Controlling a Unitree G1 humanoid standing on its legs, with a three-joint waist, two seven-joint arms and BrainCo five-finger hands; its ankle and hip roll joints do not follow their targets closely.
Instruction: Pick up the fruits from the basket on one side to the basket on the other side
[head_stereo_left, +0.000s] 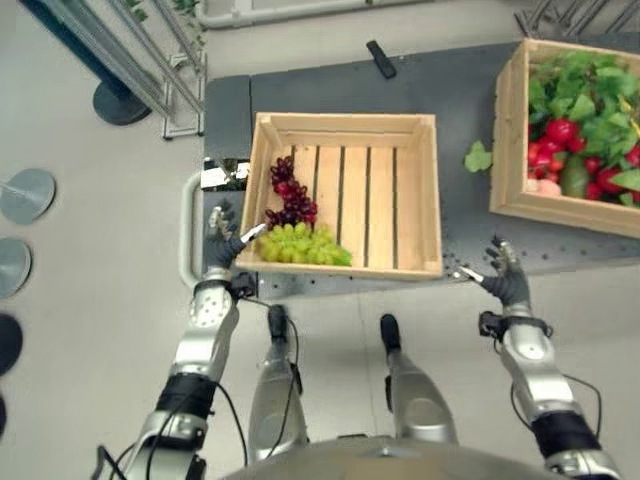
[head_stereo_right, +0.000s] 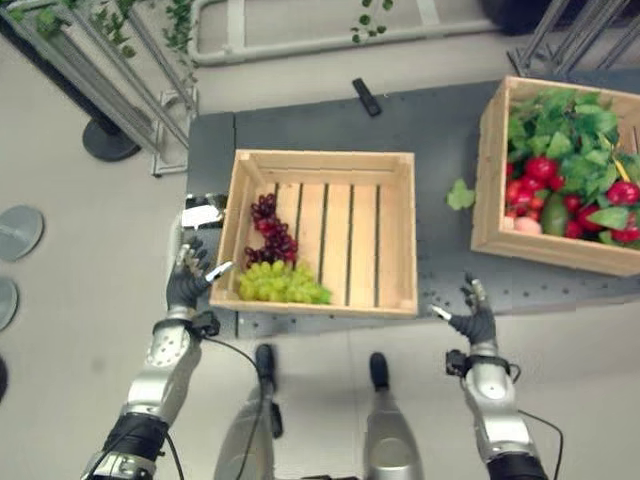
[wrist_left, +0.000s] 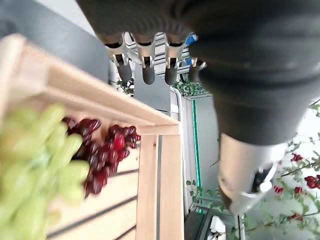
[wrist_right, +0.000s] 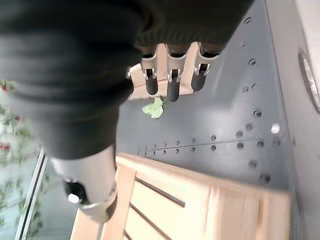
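A dark grey table (head_stereo_left: 460, 90) with small holes carries a black remote (head_stereo_left: 380, 58) near its far edge. A loose green leaf (head_stereo_left: 478, 157) lies on it. Round grey bases (head_stereo_left: 27, 195) stand on the floor.

Silver-grey arms, each robot hand (head_stereo_left: 222, 243) (head_stereo_left: 508, 275) with silver dark-tipped fingers under dark ribbed cover

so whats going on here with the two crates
A humanoid robot stands at a dark table with both arms raised. Its left robot hand is open at the near-left corner of the middle crate, which holds green grapes and purple grapes. The right robot hand hovers open, holding nothing. The crate on the right is full of leafy fruit.
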